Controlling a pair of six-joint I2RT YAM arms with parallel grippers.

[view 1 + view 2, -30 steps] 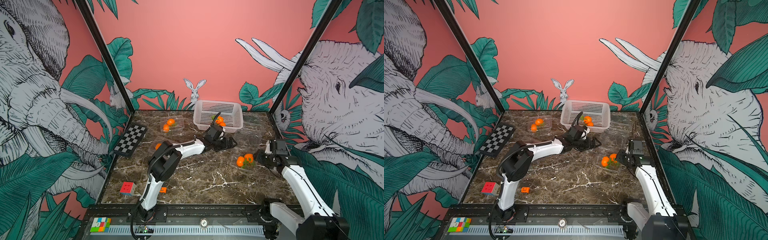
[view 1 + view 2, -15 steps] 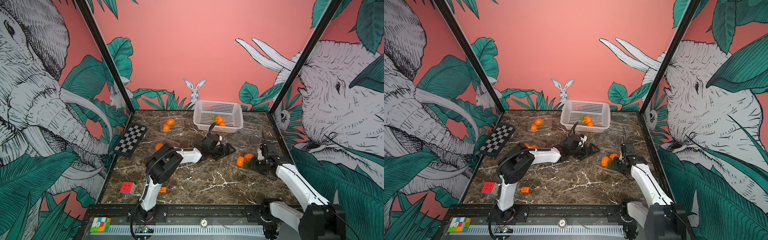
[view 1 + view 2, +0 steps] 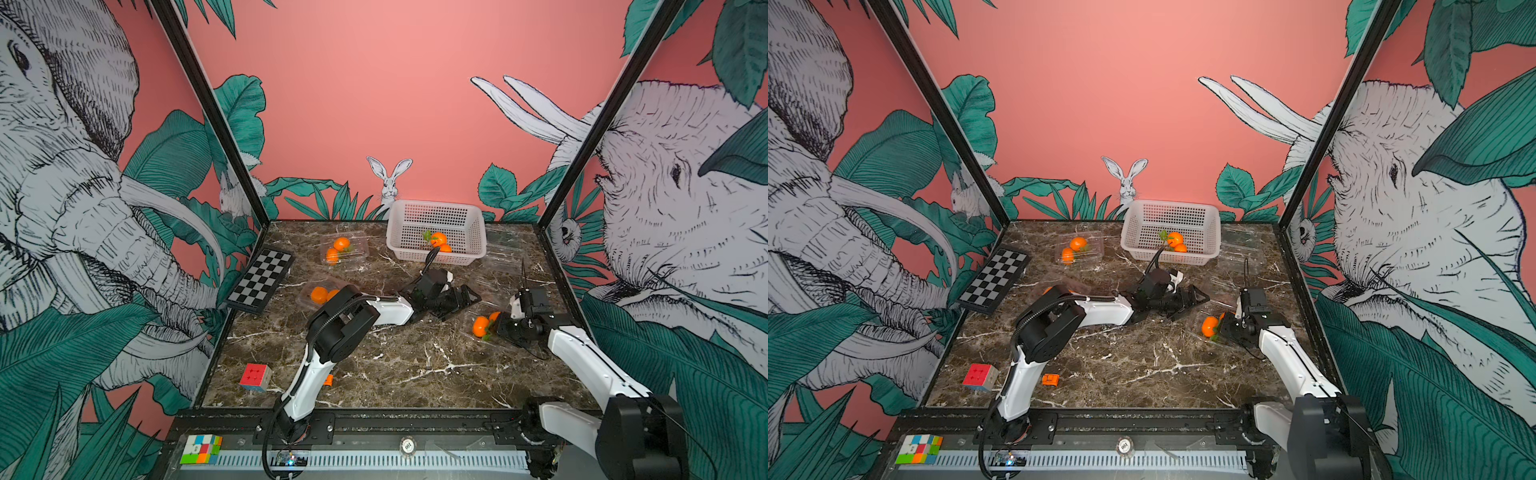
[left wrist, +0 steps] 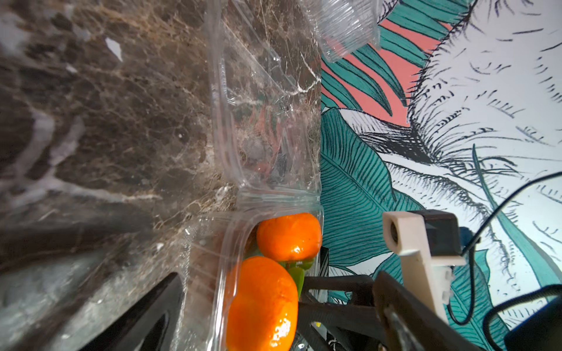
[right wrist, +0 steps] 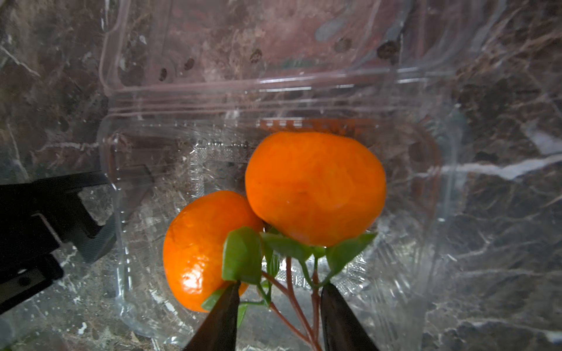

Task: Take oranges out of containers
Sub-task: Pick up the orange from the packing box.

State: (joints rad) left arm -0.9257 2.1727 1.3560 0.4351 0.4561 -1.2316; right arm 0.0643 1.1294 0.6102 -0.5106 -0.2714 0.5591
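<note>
Two oranges (image 5: 313,188) (image 5: 197,249) with green leaves lie in an open clear container (image 3: 471,338) at the table's right. My right gripper (image 5: 279,288) is open, and its jaws straddle the fruits' red stems (image 5: 292,282). In both top views it (image 3: 500,328) (image 3: 1225,328) sits at that container's right end. My left gripper (image 3: 463,307) (image 4: 278,279) is open wide at the container's far end, with the oranges (image 4: 289,237) in front of its fingers (image 4: 164,301). Two more containers (image 3: 353,259) (image 3: 305,299) at the left hold oranges (image 3: 341,243) (image 3: 319,294).
A white basket (image 3: 436,210) at the back holds two oranges (image 3: 438,239). An empty clear container (image 3: 503,245) lies to its right. A chessboard (image 3: 261,280), a red cube (image 3: 254,376) and a small orange block (image 3: 328,380) lie at the left.
My right gripper has moved left into the container and narrowed its jaws around the stems. My left gripper has sunk a little at the container's far end.
</note>
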